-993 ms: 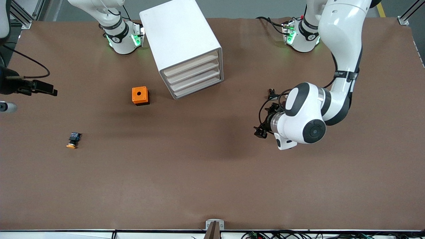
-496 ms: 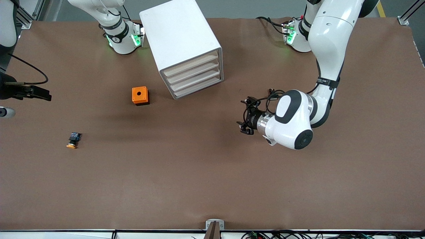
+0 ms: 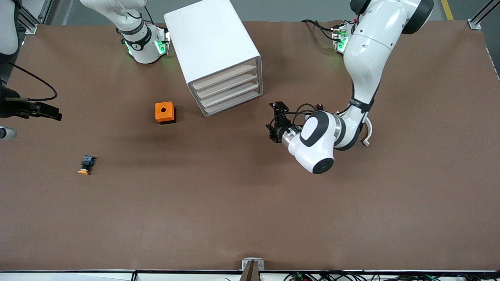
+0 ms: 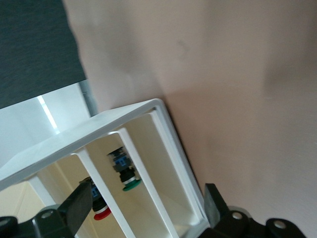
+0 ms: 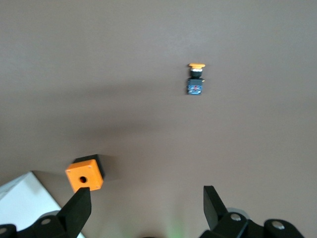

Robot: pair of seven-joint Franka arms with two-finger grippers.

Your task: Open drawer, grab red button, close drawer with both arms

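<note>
Left gripper (image 3: 274, 121), fingers spread and holding nothing, hovers over the table (image 3: 234, 203) just beside the cabinet (image 3: 214, 54), toward the left arm's end, level with the drawer fronts. In the left wrist view the two black fingertips (image 4: 79, 204) frame the cabinet's face. Through the cabinet's face, compartments show one above another; one compartment holds the button (image 4: 101, 212) with the red cap, partly hidden by a fingertip, and the adjoining compartment holds a green-capped button (image 4: 128, 174). Which drawer (image 3: 228, 93) each belongs to cannot be told. In the front view all four drawer fronts sit flush, closed.

Right gripper (image 3: 43, 110) is up over the table edge at the right arm's end, well apart from the cabinet, jaws wide and empty; this arm waits. Its wrist view looks down on the orange cube (image 5: 85, 176) with a hole in its top face and, farther from the cabinet, the orange-capped button (image 5: 195, 79) lying on its side.

No legible writing shows; small dark markings on the arm links cannot be read. Green lights glow at both arm bases (image 3: 145, 45). The table is covered in a plain brown sheet, slightly wrinkled along its edge by the bases. Grey floor and aluminium frame posts (image 3: 479, 17) border the table.
</note>
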